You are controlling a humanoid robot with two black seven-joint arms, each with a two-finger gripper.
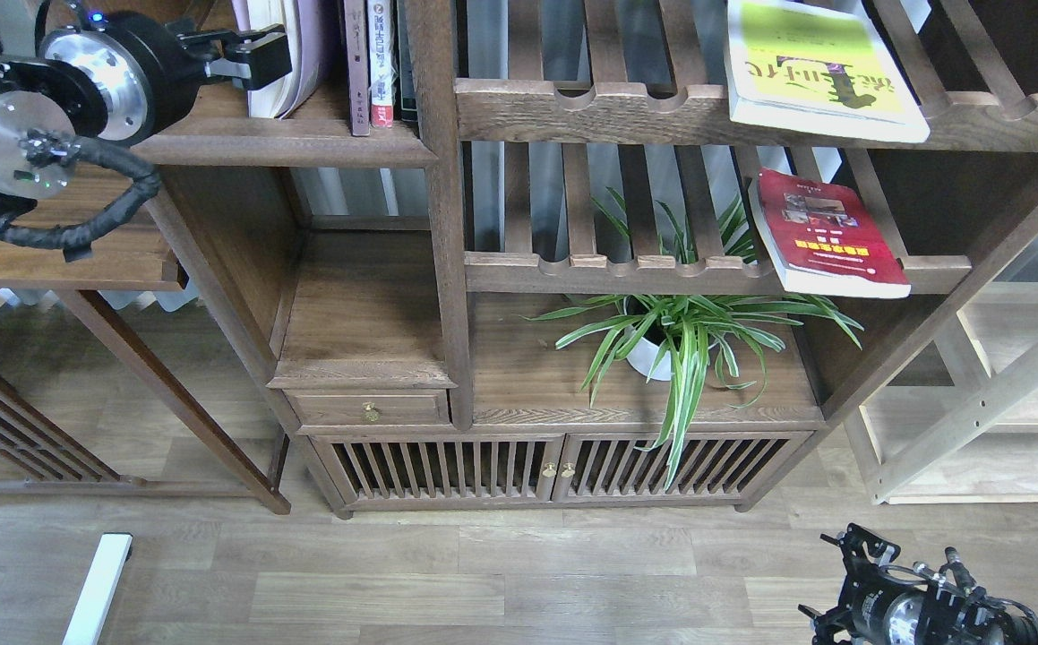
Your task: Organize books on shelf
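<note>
From above, the dark brown bookcase (433, 224) anchors everything: thick grainy posts, slatted racks with scalloped front rails on its right half, and on its upper left a solid flat shelf (295, 143) with a rounded raised lip. On that shelf stands the pale white-lavender book (290, 54), a thick softcover with cream page edges fanned slightly toward the viewer, leaning a little to the left, with the slim volumes (375, 63) upright just to its right against the post. The left gripper (254, 61) reaches in from the bookcase's left side, its black fingertip block touching the cream page edges; only one finger shows clearly, so whether it pinches the book or merely presses against it cannot be told. Behind it the arm's polished metal joint discs and a ribbed black cable hang over the shelf's left end. On the upper slatted rack lies the yellow-green book (819, 72), its near corner overhanging the rail; on the rack below, the red book (827, 235) lies tilted, also jutting past the rail. A spider plant (675, 336) in a white pot sits beneath. Low right of the bookcase, over open plank floor, the right gripper (841, 582) shows dark and small; its jaws cannot be told apart.
</note>
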